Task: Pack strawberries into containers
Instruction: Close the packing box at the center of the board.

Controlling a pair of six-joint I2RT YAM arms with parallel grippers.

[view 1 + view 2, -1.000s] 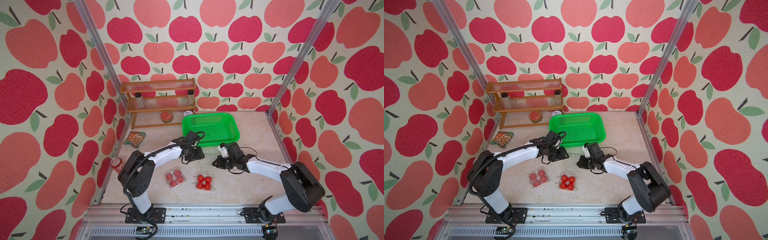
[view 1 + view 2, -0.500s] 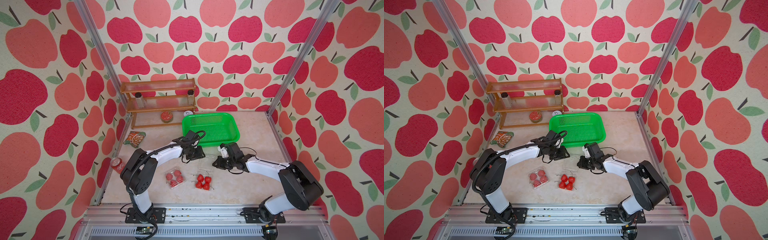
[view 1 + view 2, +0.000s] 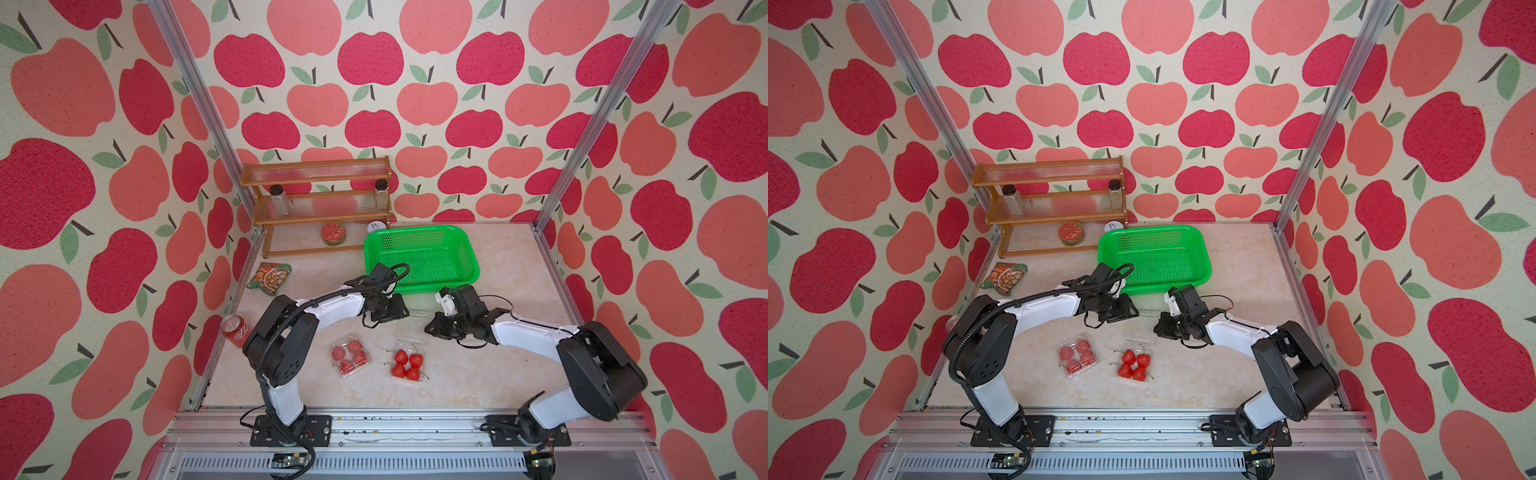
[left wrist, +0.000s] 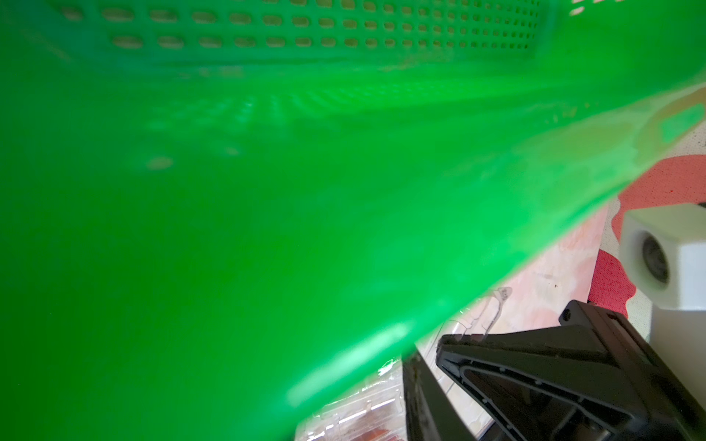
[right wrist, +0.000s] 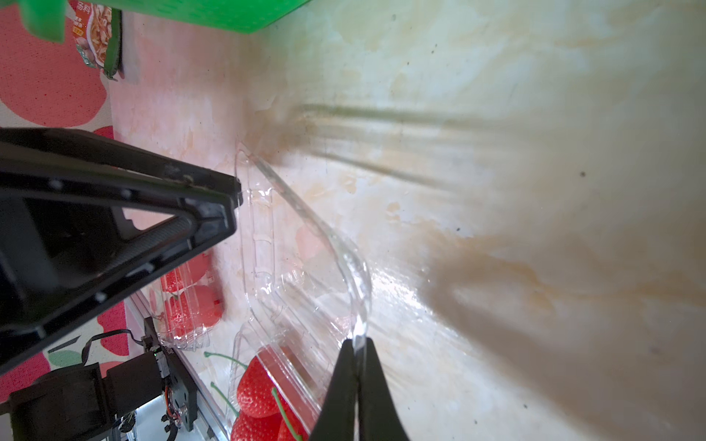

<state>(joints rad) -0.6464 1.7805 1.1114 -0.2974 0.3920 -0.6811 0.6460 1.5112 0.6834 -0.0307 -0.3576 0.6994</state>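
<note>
left fingers [image 4: 535,343] narrow, still apart, at the raised clear plastic clamshell lid [image 5: 301,248] right fingers [image 5: 340,397] pinch; closure likely next.

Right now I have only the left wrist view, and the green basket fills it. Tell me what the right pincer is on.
Observer: The right pincer is shut on the lid rim of the open container.
Operator: Give me what's in that container.
Observer: Four strawberries lie in its base, as both top views show.
Operator: Now report the other container.
Observer: The second container sits beside the open one, on the robot's left. It looks closed, with four more berries inside.
</note>
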